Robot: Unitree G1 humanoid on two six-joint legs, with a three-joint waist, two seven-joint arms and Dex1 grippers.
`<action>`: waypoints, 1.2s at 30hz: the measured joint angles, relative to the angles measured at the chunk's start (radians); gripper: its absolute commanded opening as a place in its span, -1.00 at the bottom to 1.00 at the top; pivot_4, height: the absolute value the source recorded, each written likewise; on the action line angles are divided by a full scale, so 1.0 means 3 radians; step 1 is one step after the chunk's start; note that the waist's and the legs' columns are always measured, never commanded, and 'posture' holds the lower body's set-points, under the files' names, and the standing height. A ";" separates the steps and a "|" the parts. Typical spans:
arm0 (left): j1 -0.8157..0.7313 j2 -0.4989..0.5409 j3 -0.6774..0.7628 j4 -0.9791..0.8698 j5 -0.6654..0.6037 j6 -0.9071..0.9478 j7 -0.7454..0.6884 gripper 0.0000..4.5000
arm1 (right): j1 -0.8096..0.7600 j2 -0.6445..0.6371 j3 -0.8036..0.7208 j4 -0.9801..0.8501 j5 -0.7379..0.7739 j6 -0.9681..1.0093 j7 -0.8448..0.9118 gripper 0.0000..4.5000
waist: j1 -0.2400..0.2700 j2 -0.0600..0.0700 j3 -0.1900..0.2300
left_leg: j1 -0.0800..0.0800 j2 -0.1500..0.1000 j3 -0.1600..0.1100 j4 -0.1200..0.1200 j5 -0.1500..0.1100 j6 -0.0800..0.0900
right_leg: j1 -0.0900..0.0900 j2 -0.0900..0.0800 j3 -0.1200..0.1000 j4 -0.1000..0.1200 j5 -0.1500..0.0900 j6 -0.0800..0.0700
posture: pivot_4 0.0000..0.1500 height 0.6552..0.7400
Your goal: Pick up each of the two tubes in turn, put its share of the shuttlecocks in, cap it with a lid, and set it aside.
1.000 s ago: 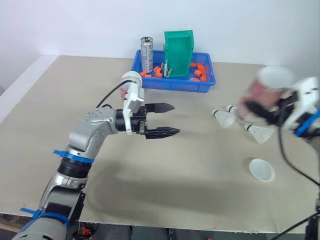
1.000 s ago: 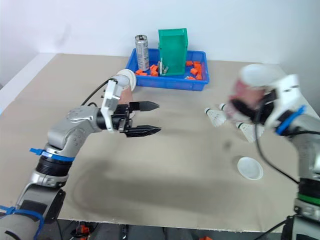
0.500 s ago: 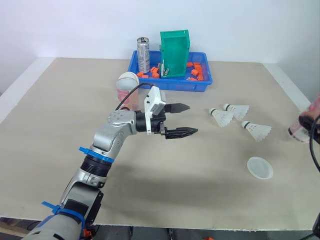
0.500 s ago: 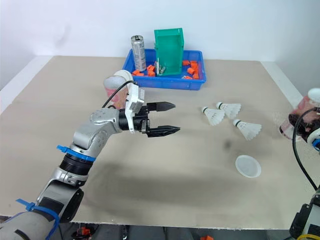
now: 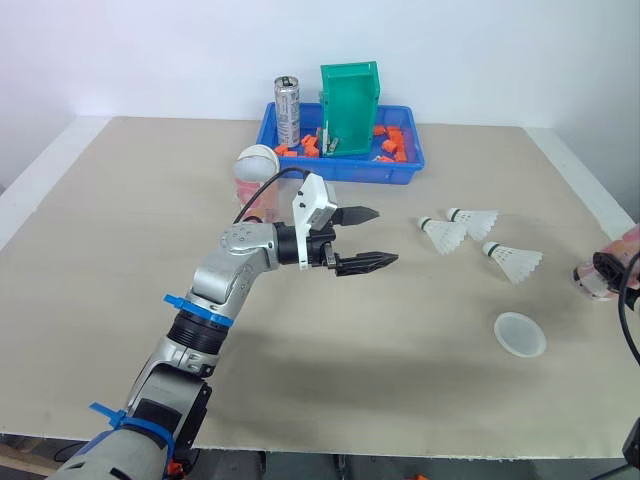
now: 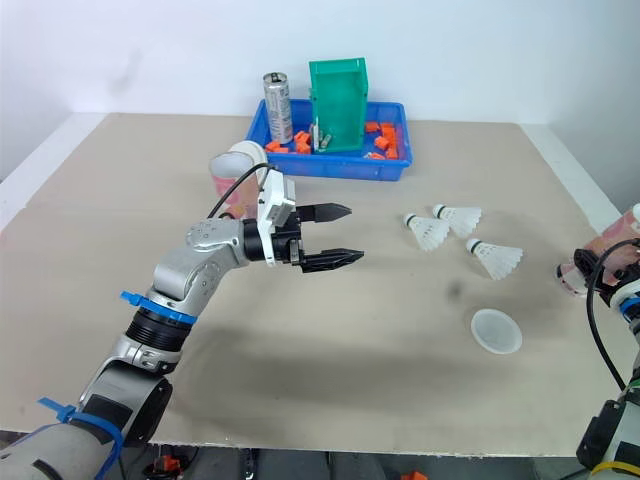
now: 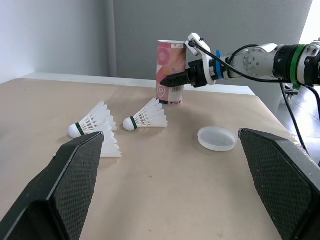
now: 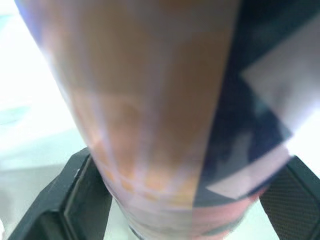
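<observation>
No readable text, tube (image 7: 170,55) print illegible, can (image 5: 291,108) label illegible

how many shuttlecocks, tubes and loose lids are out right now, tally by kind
shuttlecock: 3
tube: 2
loose lid: 2
total: 7
</observation>
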 measured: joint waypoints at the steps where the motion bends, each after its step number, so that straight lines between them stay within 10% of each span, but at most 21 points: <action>1: 0.0001 0.0001 0.0000 0.0000 0.0001 0.0000 0.0000 1.00 | 0.0070 -0.0017 0.0019 -0.0046 -0.0008 0.0021 0.0049 0.99 | -0.0001 0.0000 0.0000 | 0.0000 0.0000 -0.0001 0.0001 0.0000 0.0000 | 0.0004 0.0000 0.0000 -0.0006 0.0003 0.0003 | 1.00 0.91; 13: 0.0126 0.0106 0.0023 -0.0021 -0.0003 0.0020 -0.0029 1.00 | 0.1153 -0.0070 0.0061 -0.1028 0.0056 0.0497 0.0572 0.99 | -0.0005 0.0025 -0.0005 | -0.0001 -0.0011 0.0002 -0.0003 0.0000 0.0000 | 0.0005 0.0001 0.0022 -0.0009 -0.0003 0.0013 | 1.00 0.91; 23: 0.0876 0.0701 0.0266 -0.0536 -0.0075 0.0304 0.0036 1.00 | 0.2364 0.0011 -0.0622 -0.3673 0.0740 0.1280 0.0946 0.99 | -0.0052 0.0032 -0.0008 | -0.0001 -0.0008 -0.0002 -0.0005 0.0001 0.0002 | 0.0002 0.0002 0.0019 -0.0005 -0.0003 0.0010 | 1.00 0.91; 36: 0.1754 0.0916 0.1008 -0.1026 -0.0334 0.0612 0.0742 1.00 | 0.1546 0.0505 0.0588 -0.5080 0.1073 0.1552 0.0440 0.99 | 0.0024 0.0006 -0.0003 | -0.0022 -0.0006 -0.0002 0.0003 0.0009 0.0002 | -0.0015 0.0000 0.0016 -0.0007 -0.0002 -0.0008 | 1.00 0.91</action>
